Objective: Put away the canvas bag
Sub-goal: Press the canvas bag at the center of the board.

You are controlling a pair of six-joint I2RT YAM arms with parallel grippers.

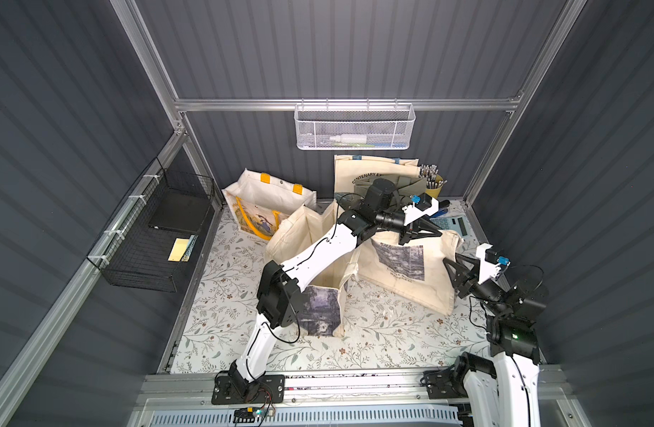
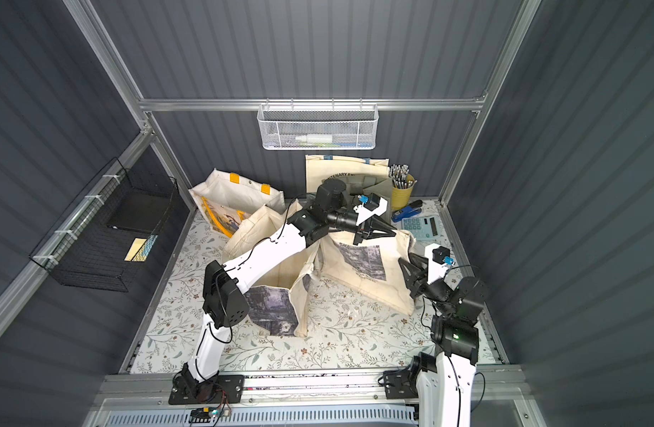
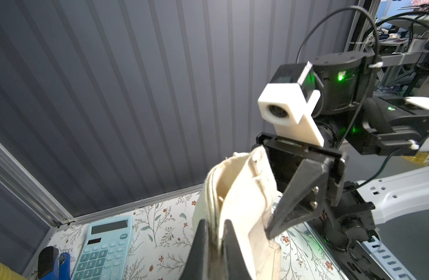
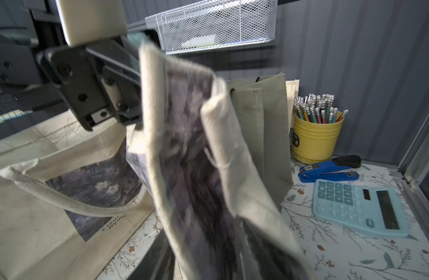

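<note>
- Left wrist view: the left fingers (image 3: 198, 242) are pinched tight on the top hem of the canvas bag (image 3: 242, 194), whose cloth sags beside them.
- The right fingers (image 3: 298, 194) stand partly closed at the bag's side edge, near the left fingers. Whether they actually grip the cloth I cannot tell.
- Done, as I judge it: the bag is raised by its rim. In both top views its lower corner seems to rest on the worktop (image 1: 373, 332).
- Left to do: it is not yet stowed. The open bag (image 1: 319, 314), standing beyond the left fingers on the side away from the right fingers, looks the likely home. Carrying, lowering and letting go would remain.
- Writing: the flat bag (image 1: 369, 173) behind the left fingers reads "CENTENARY EX…", the rest hidden.
- In the right wrist view a caption (image 4: 111, 221) under a purple print starts "Clau" and "nymp", then is cut off.
- The held bag's own caption is too blurred to read.
</note>
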